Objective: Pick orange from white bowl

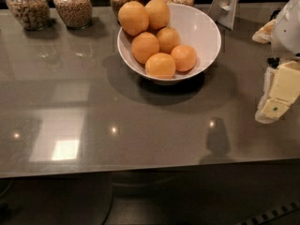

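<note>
The white bowl (pixel 204 29) stands on the grey table, back centre, and holds several oranges. The orange (pixel 183 57), small and deeper reddish-orange, lies at the bowl's front right beside a paler one (pixel 160 65). Larger, paler oranges (pixel 133 18) are piled at the bowl's back left. My gripper (pixel 277 95), white with pale yellow pads, hangs at the right edge of the view, well above the table. It is well to the right of the bowl and slightly nearer the front, touching nothing.
Several glass jars of grain (pixel 72 6) line the back edge of the table (pixel 93 125). A white stand (pixel 227 3) leans behind the bowl at the right. The table's front edge runs across the lower part of the view.
</note>
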`<act>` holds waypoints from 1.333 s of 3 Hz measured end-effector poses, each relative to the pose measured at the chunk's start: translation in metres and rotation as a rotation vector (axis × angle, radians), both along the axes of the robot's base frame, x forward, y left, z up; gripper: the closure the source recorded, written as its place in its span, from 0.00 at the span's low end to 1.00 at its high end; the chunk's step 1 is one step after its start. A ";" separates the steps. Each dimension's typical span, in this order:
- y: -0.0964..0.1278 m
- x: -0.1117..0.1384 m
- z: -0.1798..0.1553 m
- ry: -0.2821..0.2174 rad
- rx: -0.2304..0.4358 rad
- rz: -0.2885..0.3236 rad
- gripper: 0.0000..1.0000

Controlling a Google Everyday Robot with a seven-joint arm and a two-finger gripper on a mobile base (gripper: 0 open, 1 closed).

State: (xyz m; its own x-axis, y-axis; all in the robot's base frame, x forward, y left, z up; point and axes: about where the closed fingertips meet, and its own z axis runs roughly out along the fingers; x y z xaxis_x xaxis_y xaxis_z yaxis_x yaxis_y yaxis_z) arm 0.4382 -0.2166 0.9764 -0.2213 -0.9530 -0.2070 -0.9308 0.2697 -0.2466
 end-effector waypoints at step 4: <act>0.037 0.095 0.067 -0.386 0.286 0.151 0.00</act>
State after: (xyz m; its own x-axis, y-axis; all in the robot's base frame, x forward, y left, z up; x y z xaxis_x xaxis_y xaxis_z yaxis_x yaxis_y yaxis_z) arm 0.5334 -0.1792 1.0437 0.0591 -0.8619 -0.5037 -0.8204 0.2455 -0.5164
